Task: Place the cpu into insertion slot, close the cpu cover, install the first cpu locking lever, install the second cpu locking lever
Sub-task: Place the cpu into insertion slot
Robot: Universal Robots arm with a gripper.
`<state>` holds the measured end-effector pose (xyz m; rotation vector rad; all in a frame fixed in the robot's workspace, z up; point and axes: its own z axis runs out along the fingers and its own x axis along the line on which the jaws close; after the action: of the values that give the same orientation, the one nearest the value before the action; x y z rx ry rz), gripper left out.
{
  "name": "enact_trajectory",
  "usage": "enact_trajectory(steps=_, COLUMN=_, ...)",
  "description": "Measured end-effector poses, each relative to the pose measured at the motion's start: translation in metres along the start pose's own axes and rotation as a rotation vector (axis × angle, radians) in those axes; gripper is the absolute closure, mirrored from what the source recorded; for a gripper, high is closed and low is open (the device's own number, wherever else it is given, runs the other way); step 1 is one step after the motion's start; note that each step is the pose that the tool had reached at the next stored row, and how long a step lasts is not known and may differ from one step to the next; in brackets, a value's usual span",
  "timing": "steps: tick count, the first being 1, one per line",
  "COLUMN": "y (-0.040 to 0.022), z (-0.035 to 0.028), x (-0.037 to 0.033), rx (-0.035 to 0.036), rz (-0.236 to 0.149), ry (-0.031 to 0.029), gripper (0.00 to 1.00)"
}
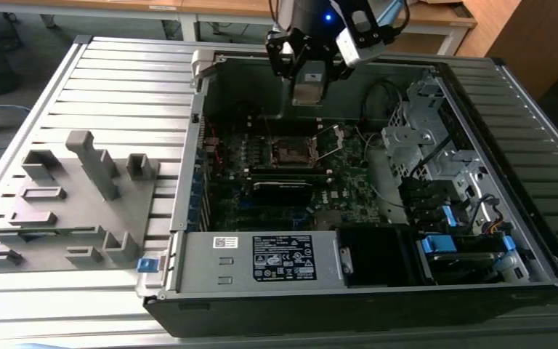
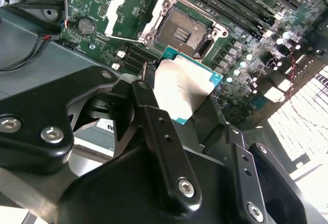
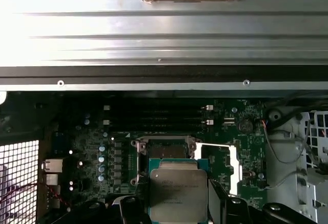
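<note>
Gripper [image 2: 179,101] fingers pinch the cpu [image 2: 185,83] by its edges. Below the gripper sits the bare insertion slot [image 2: 185,28], cpu cover [image 3: 233,167] flipped open beside it.

the cpu [image 2: 182,88] has a dull, brushed grey metal top. the cpu cover [image 3: 234,167] is thin, bright bare metal. the worktop [image 1: 114,80] is ribbed silver metal with a satin sheen; the rack [image 1: 70,218] on it looks matt grey plastic.
</note>
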<state>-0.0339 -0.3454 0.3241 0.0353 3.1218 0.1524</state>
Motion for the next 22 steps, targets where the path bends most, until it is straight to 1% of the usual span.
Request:
enact_trajectory(steps=2, y=-0.0001, z=0.0017, x=0.0001, rx=0.0000, rz=0.000, ry=-0.0005, gripper=0.46)
enact_trajectory(steps=6, y=-0.0002, z=0.0026, x=0.0002, rx=-0.0002, rz=0.000, ry=-0.0007, gripper=0.46)
enact_trajectory(steps=11, y=-0.0008, z=0.0082, x=0.0005, rx=0.0000, rz=0.000, ry=-0.0011, gripper=0.46)
enact_trajectory(steps=15, y=-0.0008, z=0.0086, x=0.0005, rx=0.0001, rz=0.000, ry=-0.0011, gripper=0.46)
enact_trajectory(steps=22, y=-0.0014, z=0.0143, x=0.0008, rx=-0.0001, rz=0.000, ry=-0.0027, gripper=0.46)
